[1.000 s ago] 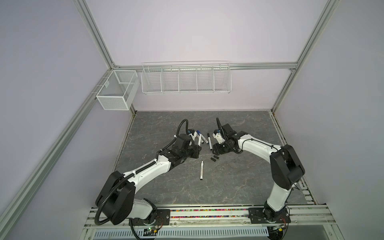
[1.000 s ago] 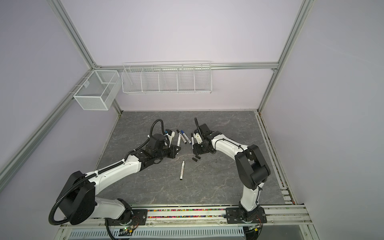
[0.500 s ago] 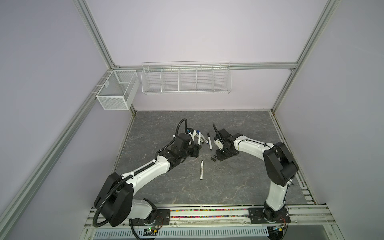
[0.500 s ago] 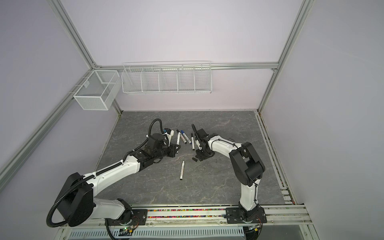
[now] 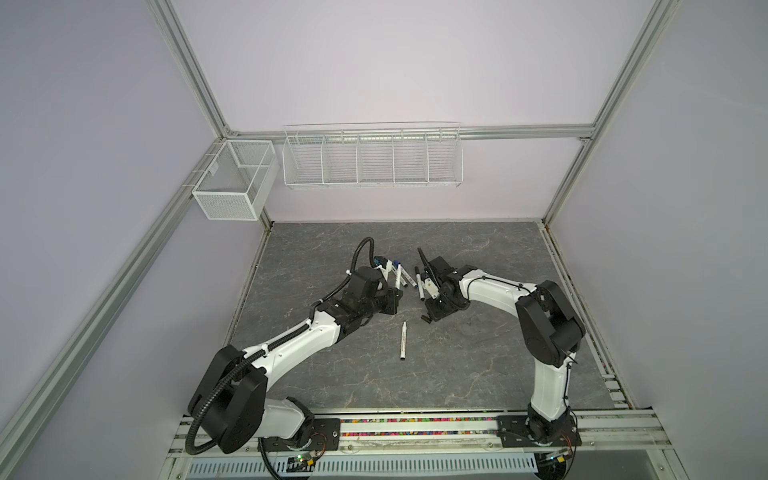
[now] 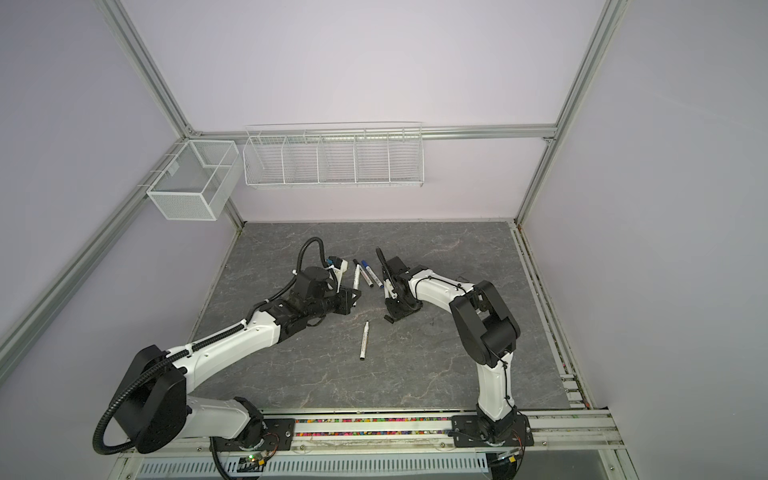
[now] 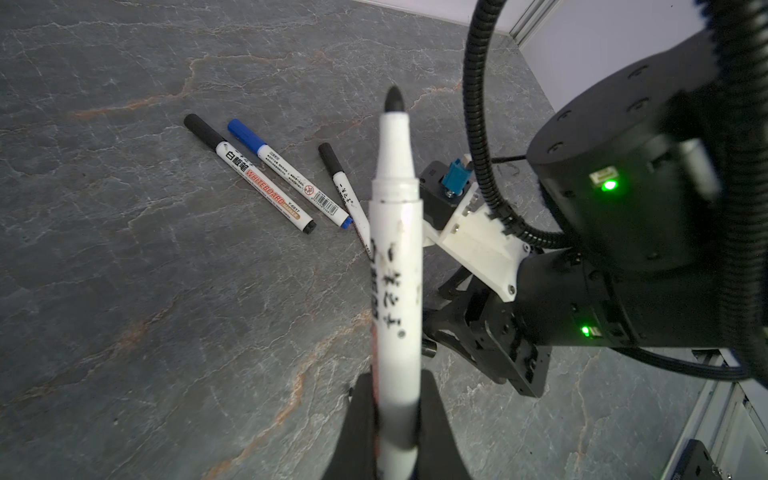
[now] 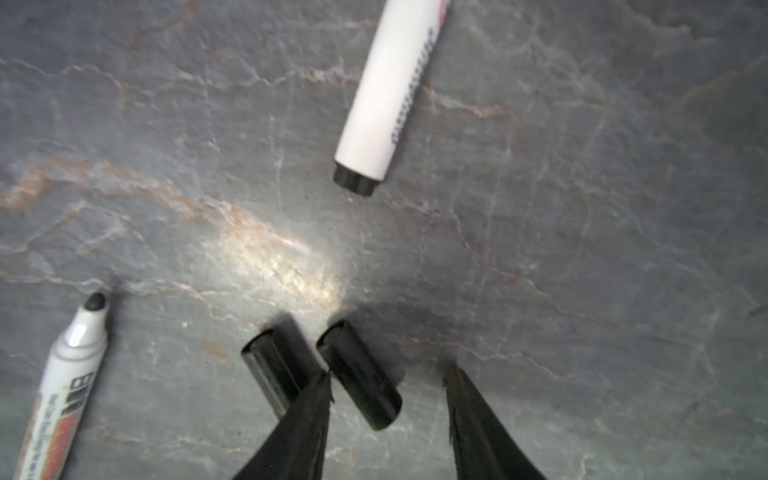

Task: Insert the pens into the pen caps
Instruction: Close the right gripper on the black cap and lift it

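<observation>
My left gripper (image 7: 397, 386) is shut on an uncapped white pen (image 7: 397, 257), whose black tip points away from the wrist. In both top views this gripper (image 5: 392, 301) hangs near the centre. My right gripper (image 8: 388, 372) is open and low over the table, with a black pen cap (image 8: 359, 374) lying between its fingers, untouched on the far side. A second black cap (image 8: 272, 370) lies just outside one finger. Another uncapped pen (image 8: 70, 374) lies on the table (image 5: 403, 340). Three capped pens, two black (image 7: 249, 174) (image 7: 343, 187) and one blue (image 7: 291, 174), lie further back.
The dark stone-patterned tabletop (image 5: 478, 365) carries everything. A long wire basket (image 5: 372, 160) hangs on the back wall frame and a small mesh box (image 5: 232, 183) on the left wall frame. The right arm's wrist (image 7: 490, 332) sits close beside the held pen.
The right gripper has come forward and down from beside the capped pens onto the two caps, its jaws narrowing a little. The left gripper and its pen have stayed put.
</observation>
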You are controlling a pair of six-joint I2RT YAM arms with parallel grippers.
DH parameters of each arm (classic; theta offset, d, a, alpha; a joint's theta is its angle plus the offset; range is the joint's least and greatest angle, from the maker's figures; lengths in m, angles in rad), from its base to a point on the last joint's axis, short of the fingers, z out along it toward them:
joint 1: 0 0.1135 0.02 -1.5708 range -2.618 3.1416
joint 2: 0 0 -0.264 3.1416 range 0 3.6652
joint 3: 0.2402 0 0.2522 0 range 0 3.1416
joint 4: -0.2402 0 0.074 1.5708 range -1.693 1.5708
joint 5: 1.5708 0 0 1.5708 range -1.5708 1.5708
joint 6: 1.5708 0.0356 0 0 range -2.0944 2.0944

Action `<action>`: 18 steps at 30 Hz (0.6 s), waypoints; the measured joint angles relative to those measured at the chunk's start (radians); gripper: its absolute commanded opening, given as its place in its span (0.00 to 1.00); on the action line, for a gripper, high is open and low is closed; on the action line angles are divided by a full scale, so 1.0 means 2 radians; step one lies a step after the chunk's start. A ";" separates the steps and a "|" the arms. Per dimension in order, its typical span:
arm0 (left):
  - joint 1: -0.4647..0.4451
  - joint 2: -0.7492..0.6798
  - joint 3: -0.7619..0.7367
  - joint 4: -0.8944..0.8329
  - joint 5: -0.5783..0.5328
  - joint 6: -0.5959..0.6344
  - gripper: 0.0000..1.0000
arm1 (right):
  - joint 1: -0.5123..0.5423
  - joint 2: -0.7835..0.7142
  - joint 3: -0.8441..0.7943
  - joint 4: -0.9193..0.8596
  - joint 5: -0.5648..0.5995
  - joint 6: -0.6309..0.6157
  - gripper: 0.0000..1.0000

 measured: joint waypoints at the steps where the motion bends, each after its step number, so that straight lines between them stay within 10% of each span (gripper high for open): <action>1: 0.000 0.000 0.000 0.000 0.000 0.000 0.00 | 0.002 0.003 0.005 -0.004 0.005 -0.002 0.46; 10: 0.000 0.001 0.000 -0.005 0.002 0.001 0.00 | 0.016 0.011 0.014 -0.004 0.025 -0.014 0.13; 18: -0.001 0.014 0.000 -0.013 0.028 0.014 0.00 | -0.034 -0.066 -0.003 0.056 -0.077 0.045 0.11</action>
